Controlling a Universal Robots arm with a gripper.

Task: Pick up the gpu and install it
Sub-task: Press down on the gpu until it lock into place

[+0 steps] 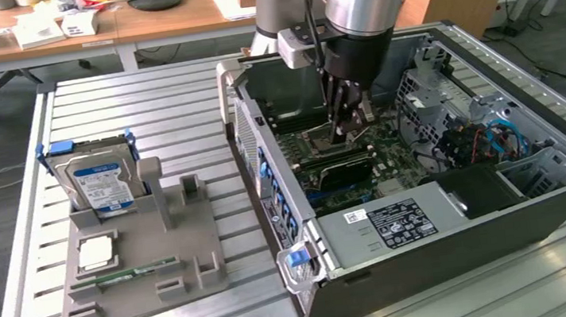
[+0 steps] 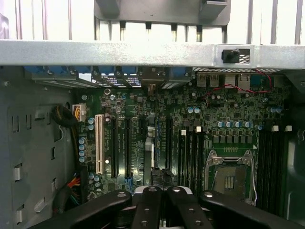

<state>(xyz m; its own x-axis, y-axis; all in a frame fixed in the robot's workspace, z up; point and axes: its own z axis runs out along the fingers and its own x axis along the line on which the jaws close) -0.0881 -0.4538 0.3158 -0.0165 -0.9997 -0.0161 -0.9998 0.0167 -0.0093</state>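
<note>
Inside the open computer case [image 1: 544, 201], the gripper [image 1: 349, 128] has its fingers [image 2: 150, 207] pinched narrow above the motherboard [image 2: 190, 143], so a misaligned gpu could jam.

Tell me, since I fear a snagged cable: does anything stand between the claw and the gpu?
Nothing visible does. The shut claw hangs right above the gpu, which stands on the motherboard inside the case.
</note>
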